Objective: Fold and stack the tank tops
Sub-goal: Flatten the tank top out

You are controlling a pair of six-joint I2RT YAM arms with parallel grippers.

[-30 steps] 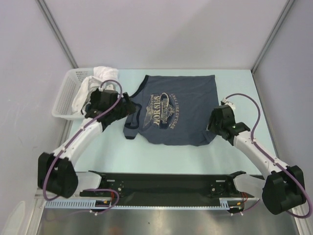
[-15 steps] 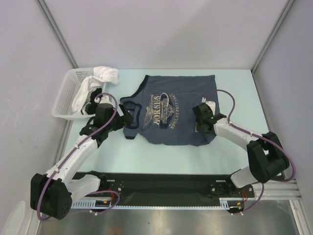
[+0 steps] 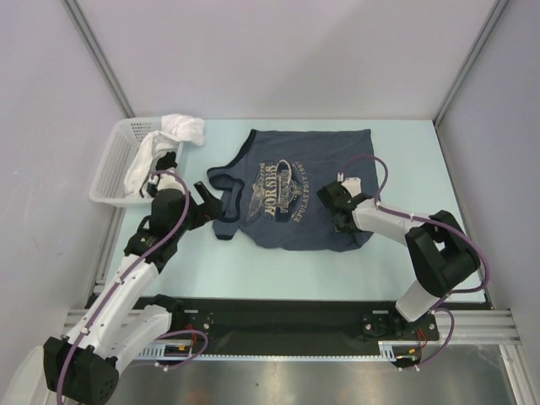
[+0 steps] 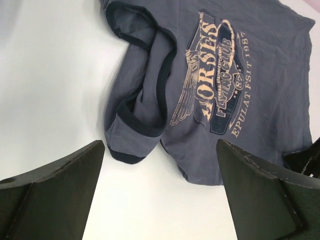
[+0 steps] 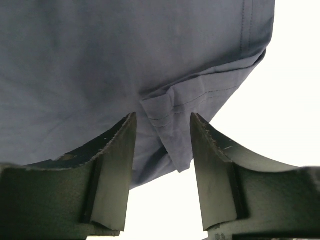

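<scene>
The slate-blue tank top (image 3: 295, 190) lies spread on the table, its gold-white print up, straps to the left and hem to the right. My left gripper (image 3: 209, 201) is open and empty just left of the straps. In the left wrist view (image 4: 160, 200) it hovers over bare table short of the strap loops (image 4: 142, 100). My right gripper (image 3: 335, 202) is open over the top's near-right part. In the right wrist view (image 5: 162, 117) a folded hem corner (image 5: 167, 130) lies between the fingers (image 5: 110, 170), ungripped. The black tank top is not clearly visible.
A white lattice basket (image 3: 114, 160) stands at the far left with a white cloth (image 3: 173, 128) draped over its rim. Metal frame posts rise at the back corners. A black rail (image 3: 278, 316) runs along the near edge.
My left arm has swung back from the basket toward the near side and now faces the straps. My right arm has moved left over the top's hem end.
</scene>
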